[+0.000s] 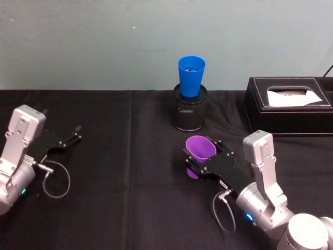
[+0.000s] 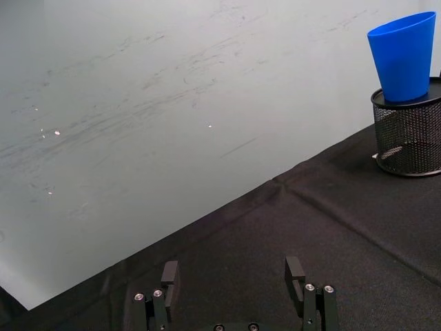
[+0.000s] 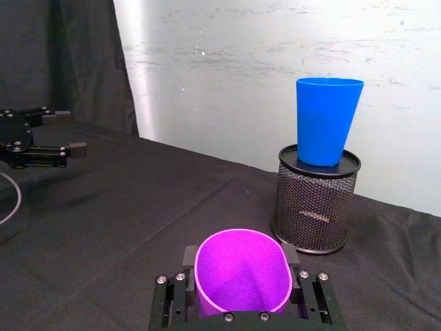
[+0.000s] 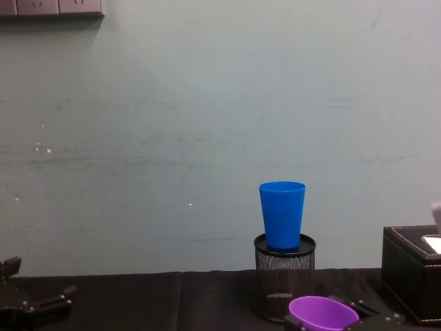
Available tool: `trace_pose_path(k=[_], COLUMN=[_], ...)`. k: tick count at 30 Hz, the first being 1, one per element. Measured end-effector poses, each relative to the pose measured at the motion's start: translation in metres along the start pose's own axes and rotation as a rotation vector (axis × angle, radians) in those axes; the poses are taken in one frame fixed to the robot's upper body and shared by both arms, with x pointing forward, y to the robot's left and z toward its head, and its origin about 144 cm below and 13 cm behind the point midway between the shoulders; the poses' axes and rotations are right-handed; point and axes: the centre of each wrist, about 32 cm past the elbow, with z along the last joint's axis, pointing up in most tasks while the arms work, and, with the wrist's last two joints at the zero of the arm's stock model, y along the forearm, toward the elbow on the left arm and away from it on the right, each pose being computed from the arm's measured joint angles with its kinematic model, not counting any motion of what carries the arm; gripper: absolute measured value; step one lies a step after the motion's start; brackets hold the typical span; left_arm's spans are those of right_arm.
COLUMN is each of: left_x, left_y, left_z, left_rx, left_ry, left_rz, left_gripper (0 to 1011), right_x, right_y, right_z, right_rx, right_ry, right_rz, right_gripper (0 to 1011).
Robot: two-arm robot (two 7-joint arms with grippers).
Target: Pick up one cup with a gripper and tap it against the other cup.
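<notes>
The purple cup (image 1: 201, 148) is between the jaws of my right gripper (image 1: 201, 154), which is shut on it, at the table's front right. In the right wrist view the purple cup (image 3: 241, 274) has its rim pressed oval by the fingers (image 3: 189, 258) of the right gripper (image 3: 240, 262), and its mouth faces up. The blue cup (image 1: 191, 76) stands upright on a black mesh pen holder (image 1: 190, 113) behind it, clearly apart from the purple cup. My left gripper (image 1: 72, 137) rests open at the far left with nothing between its fingers, as the left wrist view also shows (image 2: 232, 273).
A black tissue box (image 1: 289, 107) stands at the back right, beside the pen holder. A black cloth (image 1: 125, 172) covers the table, and a pale wall rises behind it. Loose grey cables loop beside each wrist.
</notes>
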Motion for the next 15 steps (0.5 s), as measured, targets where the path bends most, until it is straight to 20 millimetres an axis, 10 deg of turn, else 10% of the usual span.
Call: trace_pose_path(k=[15], left_x=[0.0000], left_y=[0.0000], left_z=[0.0000], left_rx=[0.000], left_ry=[0.000], left_rz=[0.000], left_gripper=[1000], right_x=[0.0002], right_y=[0.0012], right_z=[-0.0028], right_rx=[0.004], right_ry=[0.003], right_rz=[0.010], right_gripper=[751])
